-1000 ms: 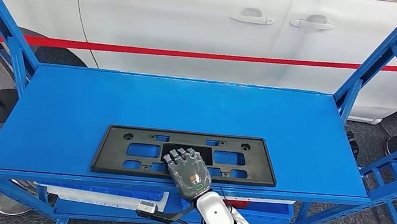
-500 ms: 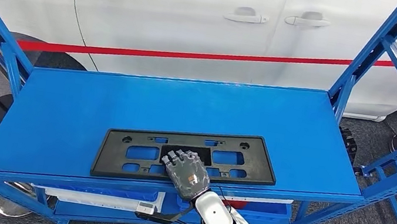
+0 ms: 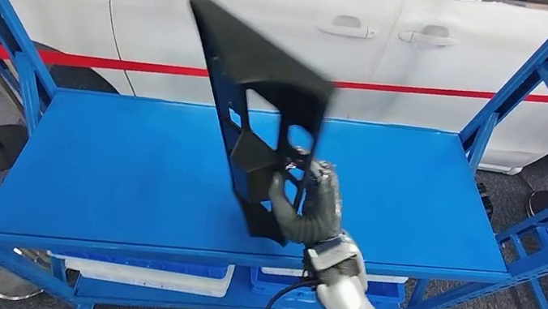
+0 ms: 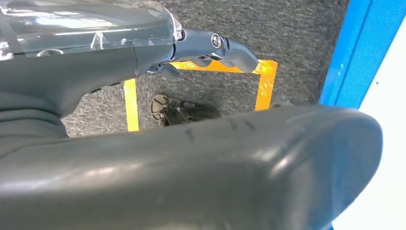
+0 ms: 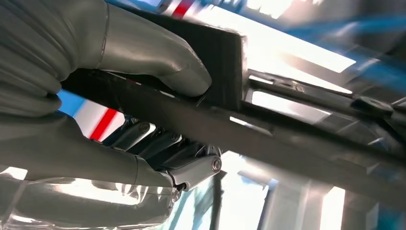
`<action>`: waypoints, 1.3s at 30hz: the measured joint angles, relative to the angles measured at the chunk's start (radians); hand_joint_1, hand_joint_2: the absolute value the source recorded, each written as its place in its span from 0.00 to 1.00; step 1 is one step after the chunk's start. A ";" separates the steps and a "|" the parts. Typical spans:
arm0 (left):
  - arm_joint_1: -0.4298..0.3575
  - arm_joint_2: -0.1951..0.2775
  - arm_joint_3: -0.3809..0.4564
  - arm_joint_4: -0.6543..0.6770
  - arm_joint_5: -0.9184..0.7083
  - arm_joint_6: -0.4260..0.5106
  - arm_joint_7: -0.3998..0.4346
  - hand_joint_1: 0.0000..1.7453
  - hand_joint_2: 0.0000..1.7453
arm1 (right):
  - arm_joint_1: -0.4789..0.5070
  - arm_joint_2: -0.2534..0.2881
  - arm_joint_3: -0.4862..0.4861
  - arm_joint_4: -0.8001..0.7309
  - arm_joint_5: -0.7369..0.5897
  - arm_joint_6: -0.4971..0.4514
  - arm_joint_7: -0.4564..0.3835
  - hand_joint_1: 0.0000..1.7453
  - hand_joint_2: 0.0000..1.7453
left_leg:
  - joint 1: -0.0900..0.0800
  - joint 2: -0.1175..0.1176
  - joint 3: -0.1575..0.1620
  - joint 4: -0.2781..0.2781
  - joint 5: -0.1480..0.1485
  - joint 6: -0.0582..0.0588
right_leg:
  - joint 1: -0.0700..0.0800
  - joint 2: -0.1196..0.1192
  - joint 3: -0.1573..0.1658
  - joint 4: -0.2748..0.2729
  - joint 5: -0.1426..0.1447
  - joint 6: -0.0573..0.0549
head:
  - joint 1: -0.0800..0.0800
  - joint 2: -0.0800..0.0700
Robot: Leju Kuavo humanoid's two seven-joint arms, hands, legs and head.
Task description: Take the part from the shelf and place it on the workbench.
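While the right hand (image 3: 310,209) grips the black part (image 3: 263,95) near its lower end, raised on edge above the shelf (image 3: 131,158), the lift is still under way, and next comes carrying it to the workbench.

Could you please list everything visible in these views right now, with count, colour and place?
Part: one, black, lifted on edge above the shelf.
Shelf: one, blue, in front of the robot.
Car: one, white with a red barrier belt in front of it, behind the shelf.
Bins: two, blue and white, on the lower level.
Floor tape: yellow, on grey carpet.
Right robot hand: one, grey, grips the part.
Left robot hand: one, grey, hanging above the carpet.
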State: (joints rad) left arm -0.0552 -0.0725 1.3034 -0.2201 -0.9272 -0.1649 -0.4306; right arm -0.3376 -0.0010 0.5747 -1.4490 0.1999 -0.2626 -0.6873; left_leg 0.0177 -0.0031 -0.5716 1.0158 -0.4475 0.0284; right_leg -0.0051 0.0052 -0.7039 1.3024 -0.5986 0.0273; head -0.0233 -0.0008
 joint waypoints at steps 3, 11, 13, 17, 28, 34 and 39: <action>0.005 0.001 0.000 0.000 -0.004 0.008 -0.008 0.00 0.00 | 0.027 -0.049 -0.023 -0.214 -0.108 0.094 -0.007 0.95 1.00 | -0.008 -0.003 -0.004 0.001 0.001 0.001 | 0.006 0.000 0.064 -0.130 0.088 -0.018 | 0.000 0.000; -0.012 0.000 0.000 0.001 -0.001 0.012 -0.024 0.00 0.00 | 0.031 -0.076 -0.097 -0.470 -0.280 0.329 -0.016 0.95 1.00 | -0.017 -0.002 -0.006 0.008 -0.005 -0.028 | 0.009 -0.005 0.148 -0.309 0.145 -0.050 | 0.000 0.000; -0.012 0.000 0.000 0.001 -0.001 0.012 -0.024 0.00 0.00 | 0.031 -0.076 -0.099 -0.474 -0.282 0.331 -0.016 0.95 1.00 | -0.017 -0.002 -0.007 0.012 -0.008 -0.029 | 0.007 -0.006 0.150 -0.312 0.146 -0.050 | 0.000 0.000; -0.012 0.000 0.000 0.001 -0.001 0.012 -0.024 0.00 0.00 | 0.031 -0.076 -0.099 -0.477 -0.282 0.331 -0.016 0.95 1.00 | -0.017 -0.002 -0.010 0.017 -0.012 -0.030 | 0.007 -0.006 0.150 -0.313 0.147 -0.051 | 0.000 0.000; -0.024 0.003 0.008 0.001 0.000 0.043 0.021 0.00 0.00 | 0.057 -0.082 -0.122 -0.445 -0.468 0.558 0.057 0.95 1.00 | -0.007 -0.004 -0.023 0.012 0.014 -0.012 | 0.007 -0.006 0.123 -0.268 0.127 -0.022 | 0.000 0.000; -0.021 0.003 0.012 0.001 -0.003 0.061 0.075 0.00 0.00 | 0.111 -0.082 -0.094 -0.405 -0.468 0.559 0.079 0.95 1.00 | -0.004 -0.002 -0.060 0.005 0.046 0.002 | -0.010 -0.005 0.042 -0.017 -0.033 0.006 | 0.003 0.000; -0.016 0.002 0.013 0.001 -0.011 0.071 0.103 0.00 0.00 | 0.157 -0.084 -0.089 -0.395 -0.478 0.568 0.048 0.95 1.00 | -0.005 -0.004 -0.086 0.003 0.079 -0.018 | -0.008 -0.004 0.215 -0.283 0.062 -0.005 | 0.003 0.000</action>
State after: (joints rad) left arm -0.0716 -0.0700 1.3165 -0.2193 -0.9386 -0.0943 -0.3277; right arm -0.1810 -0.0853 0.4854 -1.8439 -0.2781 0.3055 -0.6395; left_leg 0.0129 -0.0070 -0.6574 1.0187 -0.3689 0.0105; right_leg -0.0133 0.0013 -0.4888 1.0199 -0.5364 0.0227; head -0.0200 -0.0008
